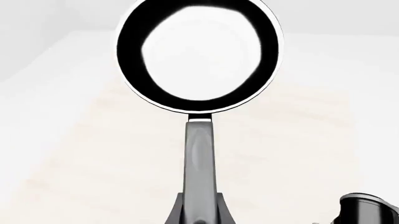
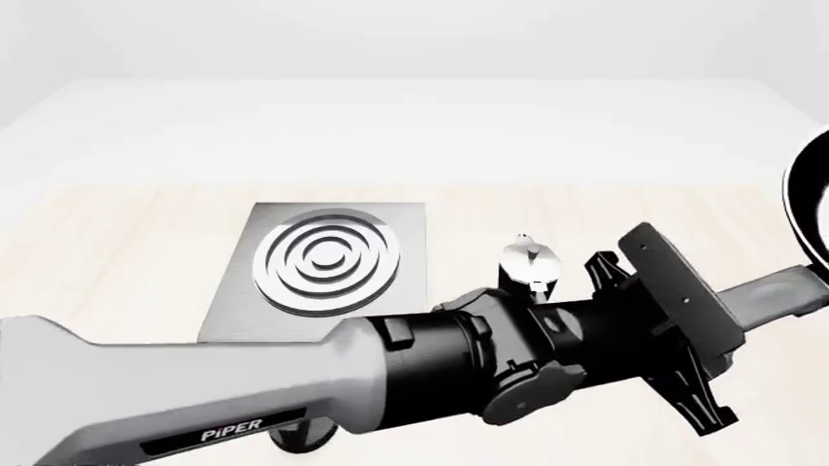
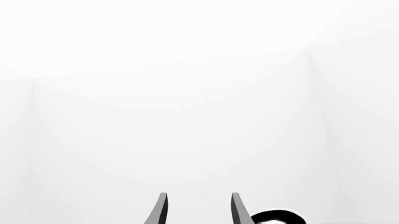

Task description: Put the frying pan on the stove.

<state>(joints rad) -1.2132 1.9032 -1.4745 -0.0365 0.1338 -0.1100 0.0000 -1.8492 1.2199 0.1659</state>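
Note:
My left gripper (image 2: 715,316) is shut on the long grey handle (image 2: 783,294) of the frying pan (image 2: 810,199) and holds it in the air at the far right of the front view, where only the pan's black rim shows at the frame edge. The left wrist view shows the whole round pan (image 1: 199,53) with its pale glossy inside, the handle (image 1: 200,158) running back into my left gripper (image 1: 199,218). The stove (image 2: 324,267), a dark grey square slab with silver rings, lies on the table well to the left of the pan. My right gripper (image 3: 196,210) is open and empty, facing white walls.
A small black-and-silver moka pot (image 2: 531,267) stands right of the stove, just behind my left arm. A dark object (image 2: 305,439) lies partly hidden under my left arm. A black rounded shape (image 3: 277,218) shows beside the right fingers.

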